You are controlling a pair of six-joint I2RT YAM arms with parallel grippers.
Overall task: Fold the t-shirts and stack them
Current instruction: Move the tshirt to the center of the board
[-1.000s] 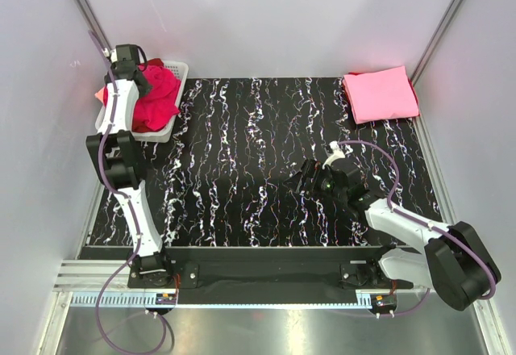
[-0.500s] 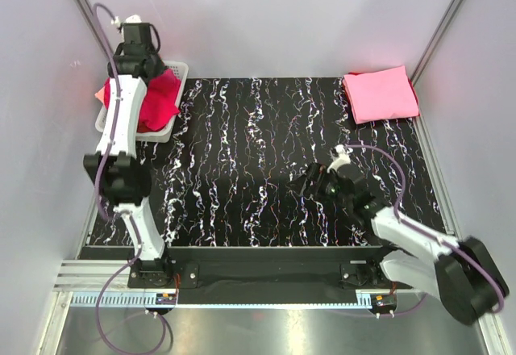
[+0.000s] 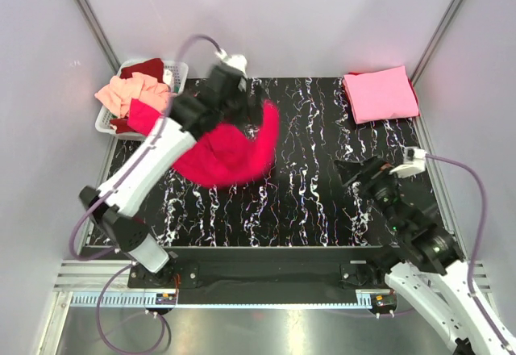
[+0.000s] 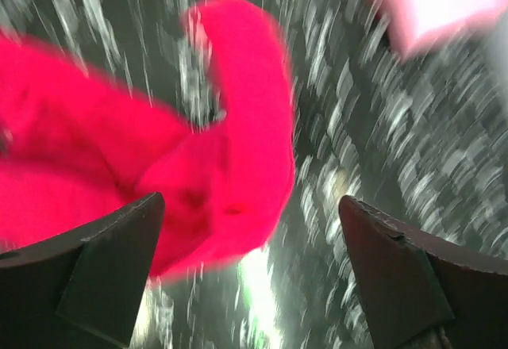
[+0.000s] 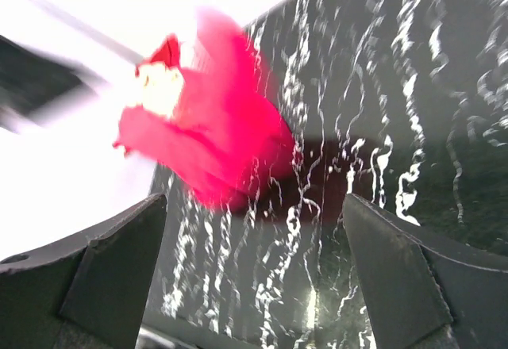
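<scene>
The left pincer (image 4: 250, 278) gapes wide over the red shirt (image 3: 230, 149), which spreads in the air beside the basket (image 3: 179, 71). The right pincer (image 5: 254, 270) gapes too, well apart from it. A folded pink shirt (image 3: 380, 93) lies far across from the basket.

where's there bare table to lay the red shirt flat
Most open: the table middle, between the crimson-red shirt and the folded pink shirt, ahead of the right gripper. Crowded: far left by the basket under the left gripper.
</scene>
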